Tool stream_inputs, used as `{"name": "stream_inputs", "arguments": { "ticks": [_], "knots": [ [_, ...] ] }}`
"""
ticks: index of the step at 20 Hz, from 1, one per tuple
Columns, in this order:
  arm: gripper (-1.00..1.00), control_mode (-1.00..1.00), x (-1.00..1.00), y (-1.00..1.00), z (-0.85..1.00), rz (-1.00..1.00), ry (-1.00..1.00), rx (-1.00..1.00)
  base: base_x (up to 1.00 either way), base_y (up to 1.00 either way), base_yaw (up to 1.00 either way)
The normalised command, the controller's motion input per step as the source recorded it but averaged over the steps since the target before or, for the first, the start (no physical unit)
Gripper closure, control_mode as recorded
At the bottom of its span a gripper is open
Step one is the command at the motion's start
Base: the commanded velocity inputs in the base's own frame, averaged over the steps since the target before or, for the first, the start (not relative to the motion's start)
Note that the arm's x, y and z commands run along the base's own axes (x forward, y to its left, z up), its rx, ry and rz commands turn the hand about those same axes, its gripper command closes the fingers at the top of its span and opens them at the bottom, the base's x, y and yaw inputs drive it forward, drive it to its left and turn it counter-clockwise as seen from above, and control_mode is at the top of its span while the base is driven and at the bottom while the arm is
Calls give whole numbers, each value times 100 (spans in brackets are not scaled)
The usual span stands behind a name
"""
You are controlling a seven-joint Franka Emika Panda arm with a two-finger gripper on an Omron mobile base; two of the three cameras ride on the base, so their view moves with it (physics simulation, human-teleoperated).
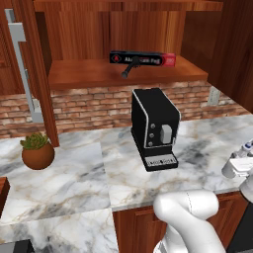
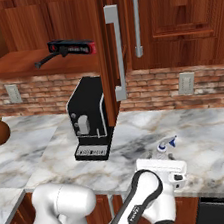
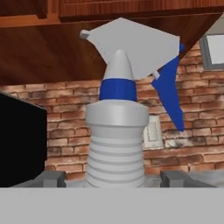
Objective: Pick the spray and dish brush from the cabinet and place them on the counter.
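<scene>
The spray point(image 3: 117, 131), a pale grey bottle with a white head and blue trigger, stands upright on the counter point(image 2: 214, 140) right of the coffee machine. My gripper point(image 3: 114, 177) is open around its base, with a gap between each fingertip point(image 3: 54, 177) and the bottle. The base views show the hand point(image 2: 160, 170) low at the counter's front edge, the spray point(image 2: 164, 146) poking up behind it. The spray point(image 1: 245, 148) and gripper point(image 1: 242, 165) also sit at the far right of the left base view. The slim black dish brush point(image 1: 129, 68) point(image 2: 46, 60) lies on the open cabinet's shelf point(image 1: 89, 74).
A long black-and-red box point(image 1: 143, 59) point(image 2: 72, 46) lies behind the brush on the shelf. A black coffee machine point(image 1: 154, 126) point(image 2: 90, 119) stands below it. A potted plant point(image 1: 37, 150) sits at the left. An open cabinet door with a grey bar handle point(image 2: 116, 53) hangs above the counter.
</scene>
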Motion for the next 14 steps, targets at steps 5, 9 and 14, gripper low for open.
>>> {"name": "stream_inputs", "arguments": {
  "ticks": [5, 9, 14],
  "knots": [
    [100, -100, 22, 34, -45, -1, -1, -18, 0, 0, 0],
    [100, -100, 29, 11, -37, -1, 0, -18, 0, 0, 0],
    [100, -100, 30, 1, -37, -1, 0, -16, 0, 0, 0]
  ]
}}
